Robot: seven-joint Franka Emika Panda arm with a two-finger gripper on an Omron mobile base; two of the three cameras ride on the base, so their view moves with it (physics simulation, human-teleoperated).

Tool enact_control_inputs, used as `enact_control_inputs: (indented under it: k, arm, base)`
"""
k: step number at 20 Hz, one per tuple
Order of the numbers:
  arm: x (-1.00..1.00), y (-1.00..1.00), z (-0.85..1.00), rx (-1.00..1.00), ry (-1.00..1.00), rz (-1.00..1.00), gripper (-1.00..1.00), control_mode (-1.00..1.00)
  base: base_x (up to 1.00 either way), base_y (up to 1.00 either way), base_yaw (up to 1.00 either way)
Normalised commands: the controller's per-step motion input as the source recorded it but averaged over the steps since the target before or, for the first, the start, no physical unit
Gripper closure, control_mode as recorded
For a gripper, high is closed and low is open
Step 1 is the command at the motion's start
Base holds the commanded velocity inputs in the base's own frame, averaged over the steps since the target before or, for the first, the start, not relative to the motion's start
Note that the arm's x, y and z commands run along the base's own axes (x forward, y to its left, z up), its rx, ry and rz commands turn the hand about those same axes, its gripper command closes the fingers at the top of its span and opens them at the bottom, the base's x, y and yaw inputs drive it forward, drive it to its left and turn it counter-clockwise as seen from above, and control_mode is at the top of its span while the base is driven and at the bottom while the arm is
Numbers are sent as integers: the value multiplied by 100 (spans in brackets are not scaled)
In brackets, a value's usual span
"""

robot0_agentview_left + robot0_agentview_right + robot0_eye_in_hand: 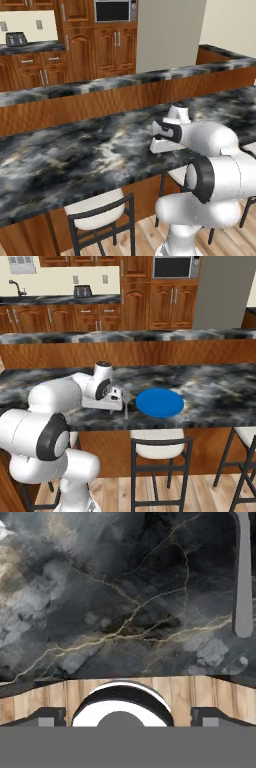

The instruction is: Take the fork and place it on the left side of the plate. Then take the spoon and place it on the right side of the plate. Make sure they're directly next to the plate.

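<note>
The blue plate (160,402) lies flat on the dark marble counter (215,391), near its front edge. A thin silver-grey utensil (126,410) rests on the counter just left of the plate, a small gap from its rim. The hand view shows its straight handle (243,577) at the upper right; its head is out of frame, so I cannot tell fork from spoon. The other utensil is out of view. My gripper (124,398) hovers low to the left of that utensil, pointing down. The gripper (129,717) is open, jaws wide apart with nothing between them.
A raised wooden ledge with a marble top (150,336) runs along the back of the counter. Stools (160,438) (95,210) stand below the front edge; one white seat (122,702) shows under the hand. My arm (215,165) covers the plate in the left base view.
</note>
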Motion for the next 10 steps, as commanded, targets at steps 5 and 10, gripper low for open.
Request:
enact_control_inputs:
  k: [5, 10]
  arm:
    - [-85, 54, 28, 0, 0, -13, -100, -100]
    - [-61, 28, 49, 0, 5, -6, -100, -100]
  base:
    - [0, 0, 0]
    - [0, 0, 0]
